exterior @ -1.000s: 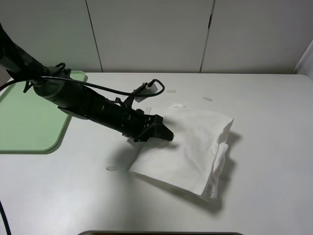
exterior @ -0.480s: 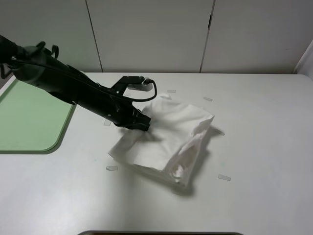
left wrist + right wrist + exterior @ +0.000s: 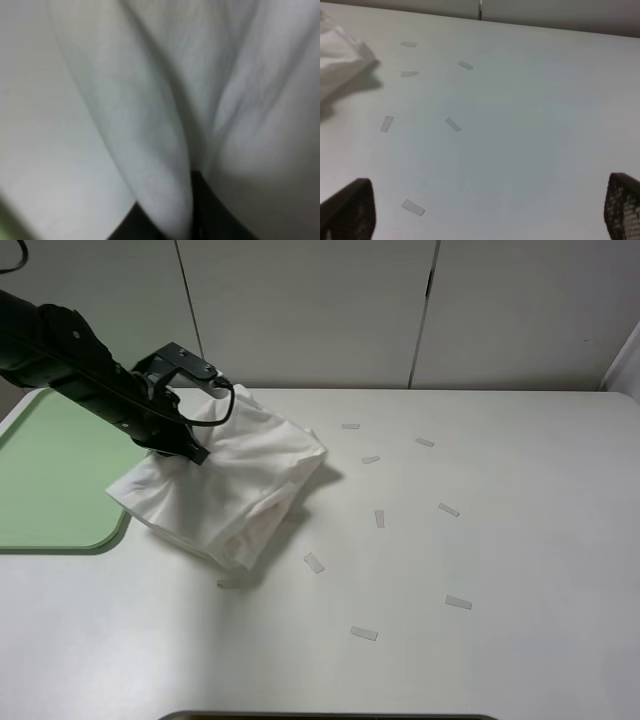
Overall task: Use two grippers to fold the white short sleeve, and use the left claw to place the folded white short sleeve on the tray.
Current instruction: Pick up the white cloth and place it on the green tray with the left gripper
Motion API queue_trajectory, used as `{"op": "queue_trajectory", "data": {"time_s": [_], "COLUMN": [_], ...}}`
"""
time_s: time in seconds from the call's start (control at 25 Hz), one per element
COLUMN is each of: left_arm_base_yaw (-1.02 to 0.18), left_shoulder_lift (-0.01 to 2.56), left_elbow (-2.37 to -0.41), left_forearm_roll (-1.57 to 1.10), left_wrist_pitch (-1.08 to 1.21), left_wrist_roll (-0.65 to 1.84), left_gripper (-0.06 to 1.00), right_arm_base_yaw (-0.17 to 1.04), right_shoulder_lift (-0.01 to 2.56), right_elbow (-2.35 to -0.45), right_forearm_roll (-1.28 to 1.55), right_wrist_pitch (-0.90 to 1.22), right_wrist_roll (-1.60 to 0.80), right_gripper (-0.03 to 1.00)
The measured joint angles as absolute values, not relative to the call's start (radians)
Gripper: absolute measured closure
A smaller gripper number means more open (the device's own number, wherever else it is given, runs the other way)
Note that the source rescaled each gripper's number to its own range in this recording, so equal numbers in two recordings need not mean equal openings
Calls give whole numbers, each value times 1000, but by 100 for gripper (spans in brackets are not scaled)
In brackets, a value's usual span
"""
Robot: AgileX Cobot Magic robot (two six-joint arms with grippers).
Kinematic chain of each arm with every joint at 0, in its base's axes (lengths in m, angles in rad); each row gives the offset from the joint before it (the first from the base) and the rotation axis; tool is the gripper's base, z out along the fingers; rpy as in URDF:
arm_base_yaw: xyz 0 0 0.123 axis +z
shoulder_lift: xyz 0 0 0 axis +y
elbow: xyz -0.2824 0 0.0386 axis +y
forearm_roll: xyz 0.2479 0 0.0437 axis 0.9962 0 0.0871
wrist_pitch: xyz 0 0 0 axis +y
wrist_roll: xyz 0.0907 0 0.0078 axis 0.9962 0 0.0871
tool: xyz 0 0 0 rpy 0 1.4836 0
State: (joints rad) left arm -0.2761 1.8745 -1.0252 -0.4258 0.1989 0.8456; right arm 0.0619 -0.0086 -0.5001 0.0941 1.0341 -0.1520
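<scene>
The white short sleeve (image 3: pixel 240 485) is a folded bundle at the table's left. Its left corner reaches the right rim of the pale green tray (image 3: pixel 60 490). My left claw (image 3: pixel 193 451) comes in from the upper left and is shut on the bundle's upper left part. In the left wrist view the white cloth (image 3: pixel 150 100) fills the middle and right of the picture, pinched between dark fingers (image 3: pixel 212 217). My right gripper (image 3: pixel 485 212) is outside the exterior high view. In its wrist view its two dark fingertips stand wide apart, open and empty, over bare table, with the shirt (image 3: pixel 340 55) far off.
Several small pale tape strips (image 3: pixel 380 518) lie scattered over the middle and right of the white table (image 3: pixel 520 540). White cabinet doors stand behind the table's far edge.
The left claw closed on the folded shirt and carried it left across the table, from the middle to the tray's right edge. Tape strips that the shirt covered now show.
</scene>
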Motion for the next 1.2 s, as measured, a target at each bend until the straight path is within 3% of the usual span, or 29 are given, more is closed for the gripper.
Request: {"op": "queue_trajectory", "data": {"time_s": [0.32,0.8,1.2], "left_arm_base_yaw": [-77,141,201], "left_shoulder_lift": [1862,1862,1862], "left_elbow": [-1025,-1025,-1025], "left_forearm_roll": [-50,-14,94], "left_wrist_pitch": [191,83,74], "left_wrist_roll": [594,578,585], "left_gripper": [90,90,90], "right_arm_base_yaw": [62,62,62], "right_shoulder_lift": [-9,-9,-9], "right_elbow": [-500,-500,-500], "right_forearm_roll": [94,94,94], "right_wrist_pitch": [1034,1034,1034], "right_wrist_roll": [-152,-152,-152], "right_gripper": [-3,-3,-3]}}
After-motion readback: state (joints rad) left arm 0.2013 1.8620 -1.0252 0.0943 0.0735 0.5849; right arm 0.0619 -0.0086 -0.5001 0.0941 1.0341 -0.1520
